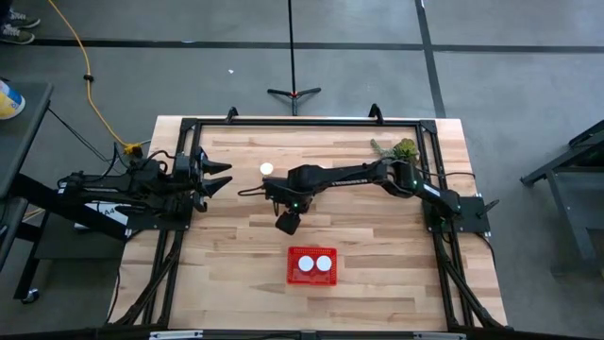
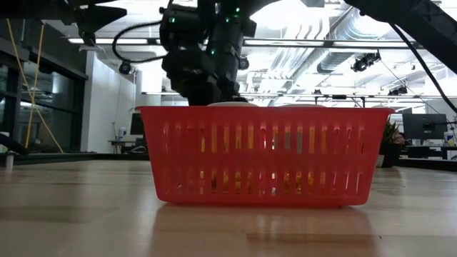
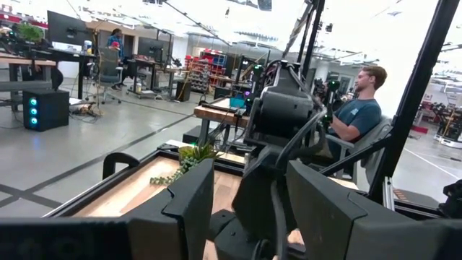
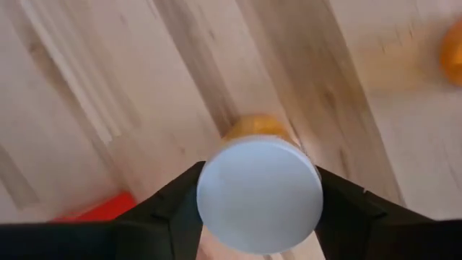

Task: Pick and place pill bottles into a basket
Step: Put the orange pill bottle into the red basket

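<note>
Clamped between the right gripper's two dark fingers is a pill bottle, white cap toward the wrist camera and orange body pointing down at the wood. From above, that gripper hangs over bare table just behind the red basket, with open planks between them.

Going left to right across the high view: the left gripper waits at the table's left edge, its fingers spread and holding nothing, well apart from everything else. One capped bottle stands alone near the table's middle back. The basket sits toward the front centre with two white caps showing inside, clear wood on both sides. A green leafy clump lies at the back right corner.

The low view shows orange through the basket's slotted wall, and a lit workshop ceiling behind. Only the left wrist view shows a seated person beyond the table.
</note>
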